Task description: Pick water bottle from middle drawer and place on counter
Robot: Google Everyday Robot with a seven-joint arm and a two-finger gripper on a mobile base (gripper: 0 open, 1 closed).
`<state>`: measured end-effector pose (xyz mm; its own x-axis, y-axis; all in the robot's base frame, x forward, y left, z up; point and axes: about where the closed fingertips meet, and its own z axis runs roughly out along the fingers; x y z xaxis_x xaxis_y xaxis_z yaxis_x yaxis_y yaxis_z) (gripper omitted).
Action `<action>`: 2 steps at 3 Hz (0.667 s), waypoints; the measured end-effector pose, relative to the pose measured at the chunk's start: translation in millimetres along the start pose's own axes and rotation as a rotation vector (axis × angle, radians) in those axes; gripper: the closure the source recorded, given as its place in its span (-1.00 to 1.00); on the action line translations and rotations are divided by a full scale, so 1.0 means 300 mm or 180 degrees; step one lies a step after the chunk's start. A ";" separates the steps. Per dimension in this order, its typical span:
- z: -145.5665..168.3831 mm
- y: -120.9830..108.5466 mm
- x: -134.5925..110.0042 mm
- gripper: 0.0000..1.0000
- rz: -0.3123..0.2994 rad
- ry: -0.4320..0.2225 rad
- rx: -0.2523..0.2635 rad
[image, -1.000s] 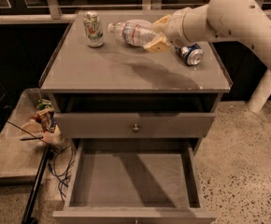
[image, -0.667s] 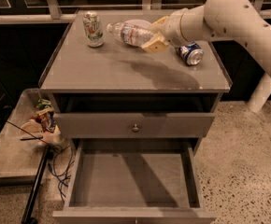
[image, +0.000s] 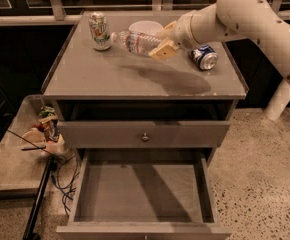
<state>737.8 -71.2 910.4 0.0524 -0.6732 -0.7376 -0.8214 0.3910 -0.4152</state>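
Evidently the water bottle [image: 135, 41] had sunk a little toward the counter [image: 110, 79] over the last second. It lay sideways just right of the green can [image: 100, 30] near the back left corner. The pincer [image: 161, 48] clasped the bottle's base end, left of the blue can [image: 205, 57] by the right edge. The middle drawer [image: 140, 194] stood open below the front edge, so release looked close.

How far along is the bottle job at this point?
Done: the water bottle is out of the open middle drawer. In hand: the gripper holds it sideways over the counter, beside the green can; the shadow below suggests it is not yet down. Left: lower it, release, withdraw.
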 end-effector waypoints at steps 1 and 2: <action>0.004 0.029 0.005 1.00 0.0034 0.0032 -0.0121; 0.016 0.046 0.023 1.00 0.0088 0.0052 -0.0202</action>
<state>729.4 -67.4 897.0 0.0204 -0.6730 -0.7394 -0.8568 0.3693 -0.3598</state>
